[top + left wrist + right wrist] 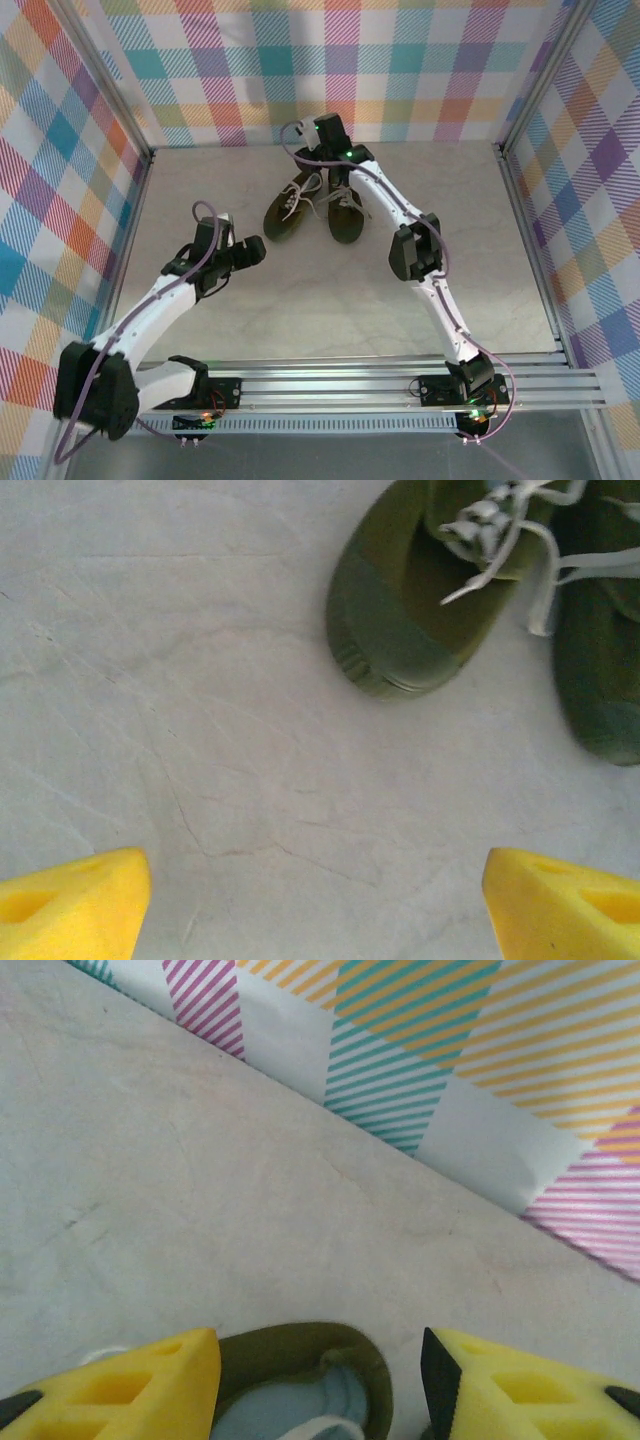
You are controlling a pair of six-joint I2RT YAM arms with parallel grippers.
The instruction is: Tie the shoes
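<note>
- We see the left gripper spread wide at the frame's bottom, with the shoes at upper right.
- The right gripper stands parted astride a shoe heel, bottom centre.

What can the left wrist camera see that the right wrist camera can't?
Left wrist view: the toes of both shoes and their loose laces. Right wrist view: one shoe's heel between the fingers, and the striped wall. Both: green shoe, grey table, and yellow fingers standing apart.
</note>
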